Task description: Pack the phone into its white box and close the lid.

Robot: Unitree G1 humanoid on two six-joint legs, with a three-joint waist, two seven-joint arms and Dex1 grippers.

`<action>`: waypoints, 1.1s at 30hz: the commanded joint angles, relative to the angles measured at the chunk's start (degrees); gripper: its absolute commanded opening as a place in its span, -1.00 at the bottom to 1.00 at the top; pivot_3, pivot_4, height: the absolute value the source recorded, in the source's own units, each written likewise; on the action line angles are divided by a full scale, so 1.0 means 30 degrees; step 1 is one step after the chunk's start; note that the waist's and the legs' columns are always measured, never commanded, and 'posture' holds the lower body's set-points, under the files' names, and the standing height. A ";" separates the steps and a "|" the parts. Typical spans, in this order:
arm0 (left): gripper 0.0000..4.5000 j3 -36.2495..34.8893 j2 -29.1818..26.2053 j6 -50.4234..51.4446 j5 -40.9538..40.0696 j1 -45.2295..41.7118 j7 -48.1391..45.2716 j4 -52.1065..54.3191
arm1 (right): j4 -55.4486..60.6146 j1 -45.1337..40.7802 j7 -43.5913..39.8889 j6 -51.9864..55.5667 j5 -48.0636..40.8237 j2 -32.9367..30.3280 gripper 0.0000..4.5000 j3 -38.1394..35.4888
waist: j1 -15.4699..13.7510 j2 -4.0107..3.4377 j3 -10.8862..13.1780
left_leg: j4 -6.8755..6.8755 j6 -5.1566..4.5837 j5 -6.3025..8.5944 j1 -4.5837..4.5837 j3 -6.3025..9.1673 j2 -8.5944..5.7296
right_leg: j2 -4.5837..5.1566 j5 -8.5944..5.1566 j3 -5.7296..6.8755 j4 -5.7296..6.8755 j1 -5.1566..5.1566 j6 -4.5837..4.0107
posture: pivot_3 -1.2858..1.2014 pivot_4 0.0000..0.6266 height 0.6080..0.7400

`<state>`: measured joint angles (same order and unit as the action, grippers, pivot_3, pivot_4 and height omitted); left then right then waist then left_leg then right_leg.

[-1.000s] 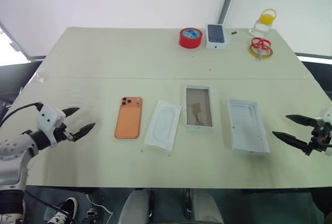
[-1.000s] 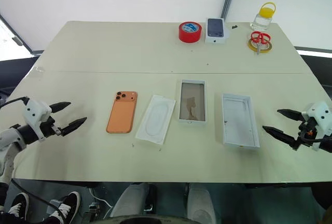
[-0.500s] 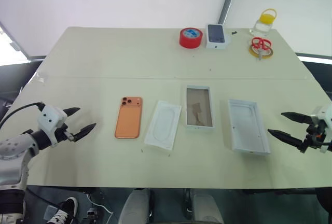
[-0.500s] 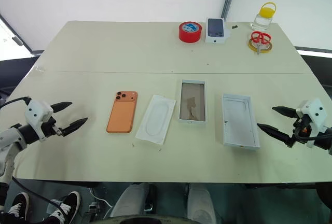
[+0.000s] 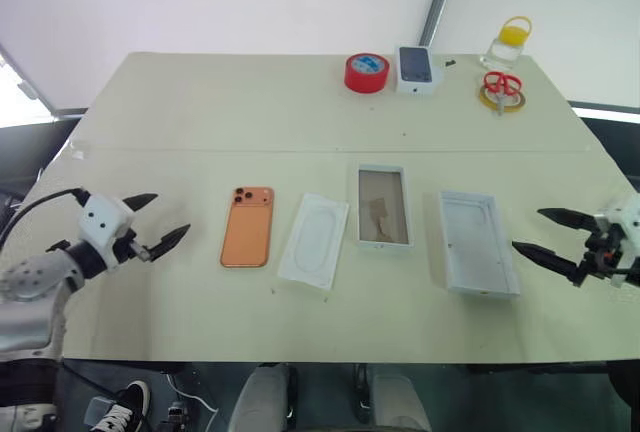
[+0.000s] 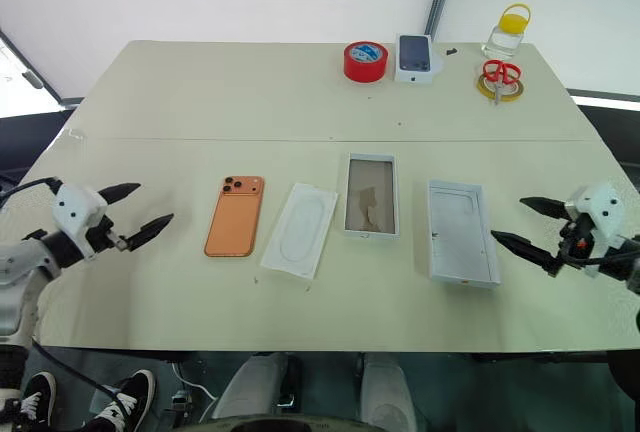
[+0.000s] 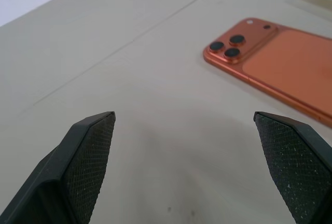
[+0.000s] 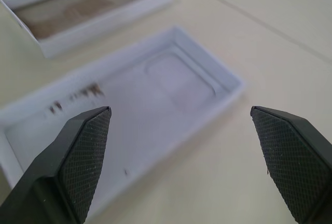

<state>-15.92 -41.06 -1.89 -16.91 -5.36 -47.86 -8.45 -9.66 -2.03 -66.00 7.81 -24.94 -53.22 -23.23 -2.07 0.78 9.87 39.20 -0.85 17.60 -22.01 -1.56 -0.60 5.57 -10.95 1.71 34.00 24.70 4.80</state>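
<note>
both grippers' fingers spread wide, empty; right gripper (image 6: pixel 523 224) has edged nearer the lid (image 6: pixel 462 232), left gripper (image 6: pixel 136 210) nearer the phone (image 6: pixel 235 216); insert (image 6: pixel 301 229) lies between phone and white box (image 6: pixel 371 196).

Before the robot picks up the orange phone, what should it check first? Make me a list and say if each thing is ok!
1. Left gripper open and empty: ok, its fingers stand wide apart beside the phone.
2. Right gripper open and empty: ok, it sits near the lid, not touching it.
3. Phone free to grab: ok, it lies flat, back up, with nothing on it.
4. White box ready: ok, it lies open with its brown floor bare.
5. Flat insert out of the way: not ok, it lies between the phone and the box.
6. Lid the right way up for closing: not ok, its hollow side faces up.
</note>
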 commanded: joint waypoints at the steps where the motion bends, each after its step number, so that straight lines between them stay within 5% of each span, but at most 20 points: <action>1: 1.00 0.0765 0.0038 0.2791 0.0110 -0.0572 0.1229 0.2242 | 0.2836 -0.0835 0.0513 0.0282 -0.0192 0.0275 1.00 0.0837 | -0.0014 -0.0001 0.0001 | 0.0001 0.0000 0.0000 -0.0001 0.0000 0.0000 | -0.0005 0.0002 0.0000 0.0001 0.0000 0.0004 | 0.03 -0.52 1.00; 5: 1.00 0.1892 0.0349 0.8074 -0.2965 -0.1671 -0.0214 0.3979 | 0.5916 -0.2306 0.1949 0.1322 -0.0309 0.1855 1.00 0.3229 | 0.0024 0.0011 0.0001 | 0.0000 -0.0001 -0.0002 -0.0002 0.0003 0.0000 | -0.0023 0.0003 0.0005 0.0005 -0.0001 0.0006 | 0.03 -0.52 1.00; 12: 1.00 0.2745 0.2166 1.7294 -0.6925 -0.3189 0.2485 0.7330 | 0.7624 -0.2722 0.3068 0.1252 0.0855 0.3347 1.00 0.5478 | -0.0016 0.0028 0.0011 | 0.0011 -0.0003 -0.0005 -0.0029 0.0031 -0.0044 | -0.0010 0.0035 0.0009 0.0004 -0.0005 0.0065 | 0.03 -0.52 1.00; 33: 1.00 0.3401 0.6821 2.7798 -0.8225 -0.9048 0.7093 0.2625 | 0.7900 -0.2372 0.4737 0.0712 0.1685 0.5252 1.00 0.6737 | 0.0398 0.0034 0.0006 | 0.0010 0.0013 -0.0020 0.0049 0.0084 -0.0078 | -0.0035 0.0014 0.0011 0.0028 -0.0080 0.0040 | 0.03 -0.52 1.00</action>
<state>-5.63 -21.57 78.85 -41.77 -32.66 -27.91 0.79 12.30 -9.23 -52.00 11.18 -19.73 -37.14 -1.84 -0.87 0.88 9.89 39.23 -0.81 17.54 -21.84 -1.28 -0.83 5.46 -10.90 1.75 34.09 24.43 4.93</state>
